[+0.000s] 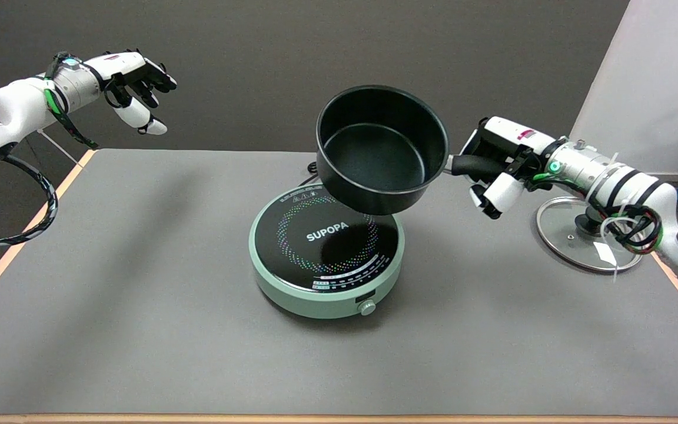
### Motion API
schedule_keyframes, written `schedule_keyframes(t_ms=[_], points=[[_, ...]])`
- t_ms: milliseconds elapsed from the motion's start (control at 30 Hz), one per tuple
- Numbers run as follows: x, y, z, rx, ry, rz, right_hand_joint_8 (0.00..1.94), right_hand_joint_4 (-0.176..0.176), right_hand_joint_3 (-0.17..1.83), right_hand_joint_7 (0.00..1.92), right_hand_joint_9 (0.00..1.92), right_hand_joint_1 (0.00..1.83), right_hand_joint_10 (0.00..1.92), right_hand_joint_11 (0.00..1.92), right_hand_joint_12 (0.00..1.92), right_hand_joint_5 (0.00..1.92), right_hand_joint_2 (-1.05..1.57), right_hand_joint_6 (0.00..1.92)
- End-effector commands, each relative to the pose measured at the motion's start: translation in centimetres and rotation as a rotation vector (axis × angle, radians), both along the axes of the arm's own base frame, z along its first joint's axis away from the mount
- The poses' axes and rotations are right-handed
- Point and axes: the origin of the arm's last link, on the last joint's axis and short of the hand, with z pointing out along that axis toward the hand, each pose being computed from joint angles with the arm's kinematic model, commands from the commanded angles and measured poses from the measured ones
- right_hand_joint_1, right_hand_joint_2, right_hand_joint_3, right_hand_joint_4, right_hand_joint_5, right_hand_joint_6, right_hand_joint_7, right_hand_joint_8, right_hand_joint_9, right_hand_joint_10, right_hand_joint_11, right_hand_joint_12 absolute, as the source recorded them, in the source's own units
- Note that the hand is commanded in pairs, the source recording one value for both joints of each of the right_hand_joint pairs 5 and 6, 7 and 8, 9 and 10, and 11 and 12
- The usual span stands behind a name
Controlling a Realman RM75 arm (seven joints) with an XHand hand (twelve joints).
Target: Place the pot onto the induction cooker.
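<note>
The right hand (495, 171) is wrapped around the black handle of the pot (381, 147), fingers curled over it from above with a white fingertip hanging below; a grip from the side like this keeps the arm clear of the pot's body and lets it be carried level. The pot hangs in the air, its mouth tipped a little toward the camera, over the cooker's (326, 250) 1 o'clock edge and not touching the glass top. It seems held high so its base clears the green rim before it comes down; judging by the overlap, it needs to go further toward 7 o'clock to sit centred.

The glass lid (586, 235) lies flat on the table (139, 294) at about 3 o'clock from the cooker, well apart (set aside, out of the carrying path).

The handle is mostly hidden inside the fingers, so how firmly it is gripped cannot be told. The pot covers the cooker's far edge and most of its black cord. The arm's cables hide part of the lid's knob.
</note>
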Motion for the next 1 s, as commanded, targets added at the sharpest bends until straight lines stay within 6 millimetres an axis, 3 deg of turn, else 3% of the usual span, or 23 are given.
schedule_keyframes(t_ms=[33, 300, 633, 1000], points=[[-2.2, 0.1, -2.3, -0.011, -0.042, -0.029, 1.45, -0.117, 1.83, 1.45, 1.45, 1.36, 1.45, 1.45, 1.45, 1.45, 0.04, 1.45], [-2.1, -0.3, -3.5, -0.008, -0.041, 0.0, 1.45, -0.117, 1.83, 1.45, 1.45, 1.37, 1.45, 1.45, 1.45, 1.45, 0.03, 1.45], [-0.4, -3.3, -7.8, 0.087, -0.001, 0.054, 1.45, -0.117, 1.83, 1.45, 1.45, 1.38, 1.45, 1.45, 1.45, 1.45, 0.04, 1.45], [-1.0, -2.7, -8.1, 0.071, 0.028, 0.037, 1.44, -0.117, 1.83, 1.44, 1.44, 1.38, 1.44, 1.44, 1.44, 1.44, 0.04, 1.44]])
